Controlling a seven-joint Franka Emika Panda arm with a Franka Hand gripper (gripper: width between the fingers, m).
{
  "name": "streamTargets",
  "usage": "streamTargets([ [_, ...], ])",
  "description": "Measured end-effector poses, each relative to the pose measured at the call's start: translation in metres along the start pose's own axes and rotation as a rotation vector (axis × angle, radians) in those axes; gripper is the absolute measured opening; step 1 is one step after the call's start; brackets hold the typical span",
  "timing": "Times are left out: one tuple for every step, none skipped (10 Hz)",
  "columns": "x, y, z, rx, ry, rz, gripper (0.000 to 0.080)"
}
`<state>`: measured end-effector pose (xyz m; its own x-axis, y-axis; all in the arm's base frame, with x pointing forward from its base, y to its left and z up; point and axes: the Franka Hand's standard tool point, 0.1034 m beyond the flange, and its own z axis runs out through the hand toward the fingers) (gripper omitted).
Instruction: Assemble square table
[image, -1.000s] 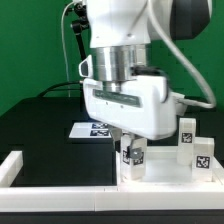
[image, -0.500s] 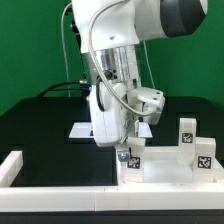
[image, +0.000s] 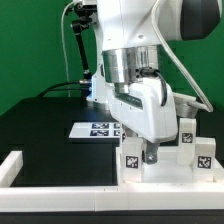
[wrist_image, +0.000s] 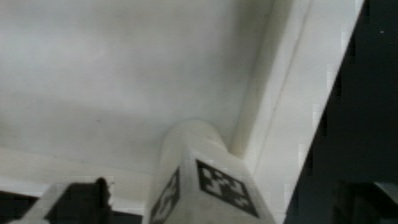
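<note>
Swinging back toward upright, the gripper (image: 150, 153) now hangs low over the tabletop (image: 170, 172) at the near edge of the black counter (image: 40, 125), toward the exterior view's right. Half a second ago the wrist was rolled hard over and the fingers were down at the leg (image: 131, 164) on the tabletop's corner nearest the exterior view's left; now the hand is squarer and its fingers sit just beside that leg, on its right in the exterior view. A second ago the hand was also square, but closer in over the same leg. That back-and-forth reads to me as a twisting action on the leg, so the step in hand is probably screwing it in, and it is likely not finished.

The leg stands upright on the tabletop with its tag facing the camera. Two more legs (image: 186, 133) (image: 202, 158) stand upright at the far right of the tabletop, apart from the gripper. In the wrist view, the leg (wrist_image: 206, 175) rises from the white tabletop (wrist_image: 125, 70), with a dark fingertip (wrist_image: 75, 198) on each side of it, both clear of it.

The jaws are released; nothing appears to be held between them.

No bin or tray is in view. The marker board (image: 97, 130) lies flat mid-counter, and a low white border bar (image: 12, 165) runs along the near-left corner.
</note>
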<state>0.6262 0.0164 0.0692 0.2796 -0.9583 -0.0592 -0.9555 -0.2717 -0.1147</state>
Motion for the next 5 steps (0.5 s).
streamTargets([
  [0.0028,0.0008,-0.0002,-0.003,0.005,-0.131,0.0643],
  [0.0025,0.0008,-0.0002,-0.004,0.005,-0.169,0.0643],
  [0.0054,0.0011,-0.0012,-0.025,0.026,-0.418,0.0649],
  [0.0117,-0.0019,-0.0037,-0.034,0.056,-0.741,0.0649],
  [0.0121,-0.0020,-0.0037,-0.038,0.056,-0.864,0.0649],
])
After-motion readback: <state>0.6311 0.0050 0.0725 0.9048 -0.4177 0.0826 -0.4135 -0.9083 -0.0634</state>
